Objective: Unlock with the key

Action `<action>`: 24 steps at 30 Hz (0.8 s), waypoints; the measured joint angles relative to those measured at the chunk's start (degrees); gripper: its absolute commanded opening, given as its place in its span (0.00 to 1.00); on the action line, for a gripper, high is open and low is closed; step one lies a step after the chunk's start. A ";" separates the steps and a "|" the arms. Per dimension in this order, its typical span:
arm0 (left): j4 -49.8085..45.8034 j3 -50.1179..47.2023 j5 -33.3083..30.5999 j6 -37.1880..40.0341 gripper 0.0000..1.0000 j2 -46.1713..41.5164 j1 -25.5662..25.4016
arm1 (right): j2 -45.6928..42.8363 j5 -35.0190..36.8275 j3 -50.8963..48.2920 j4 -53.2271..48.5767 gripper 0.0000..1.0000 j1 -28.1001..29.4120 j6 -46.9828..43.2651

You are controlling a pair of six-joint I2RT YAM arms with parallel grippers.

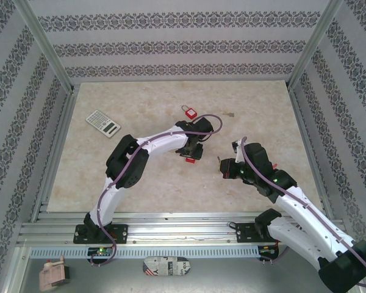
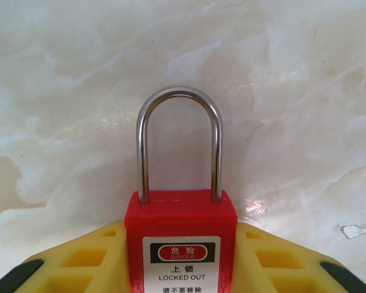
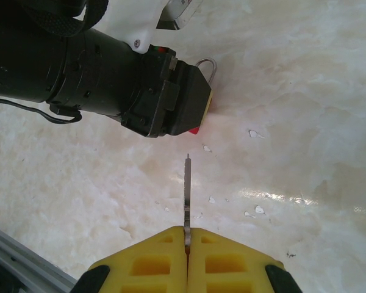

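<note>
Lab rig: alu frame (image 1: 171, 227), wallpapered walls (image 1: 183, 43)

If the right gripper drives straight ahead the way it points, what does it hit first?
Probably the red padlock in the left gripper, right ahead of the key tip; depth is hard to judge.

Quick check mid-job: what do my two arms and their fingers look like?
Both the left arm and right arm have white links, bulky black joints and a purple cable running along them. The left fingers and right fingers are yellow blocks with square pockets and black outer corners.
</note>
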 measured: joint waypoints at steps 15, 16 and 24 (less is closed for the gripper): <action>15.65 -19.76 9.75 -4.81 0.00 -11.96 4.37 | 0.00 -0.04 0.00 1.33 0.00 2.03 0.00; 19.10 -23.21 11.63 -6.51 0.00 -14.19 5.18 | 0.00 -0.02 0.00 1.79 0.00 2.58 0.00; 60.04 -48.63 23.39 -29.53 0.00 -28.52 11.69 | -0.07 1.38 -0.22 9.86 0.00 7.74 -1.09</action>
